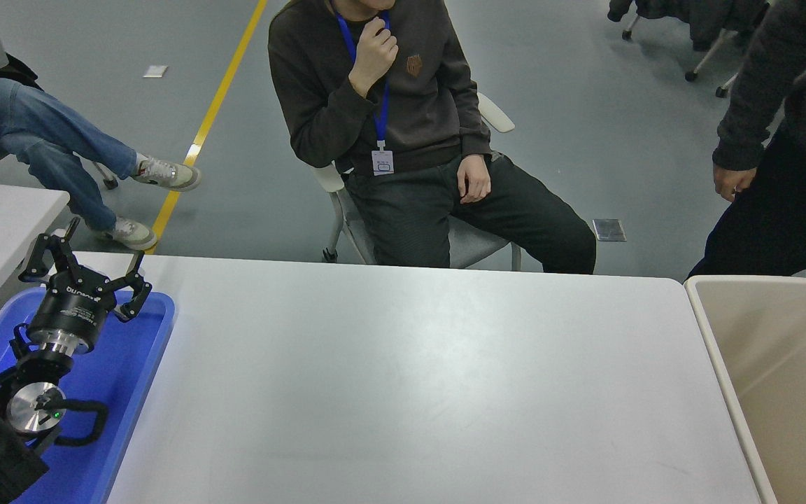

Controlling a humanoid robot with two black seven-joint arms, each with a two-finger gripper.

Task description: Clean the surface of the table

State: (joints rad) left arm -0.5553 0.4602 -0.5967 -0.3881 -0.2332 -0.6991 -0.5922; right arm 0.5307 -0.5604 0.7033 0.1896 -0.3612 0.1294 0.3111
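Head view: bench surface (pixel 403 378) fills centre, white, smooth, faint scuffs only; nothing lying on it, so task looks about done. Beige bin (pixel 781 371) touching its right edge, blue tray (pixel 137 364) at its left. Left claw (pixel 88 269) wide apart over tray, holding nothing. Right arm not seen.

White table surface (pixel 403 378), blue tray (pixel 133 378), beige bin (pixel 781 364).

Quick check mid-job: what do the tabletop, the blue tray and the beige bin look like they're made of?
Table surface: smooth white laminate or plastic, judging by the soft sheen and faint scuffs; satin, not glossy. Blue tray: looks like moulded plastic, with a rounded raised rim and uniform colour. Beige bin: probably matte plastic, with thin walls and a rolled edge. The left gripper sits open over the tray.
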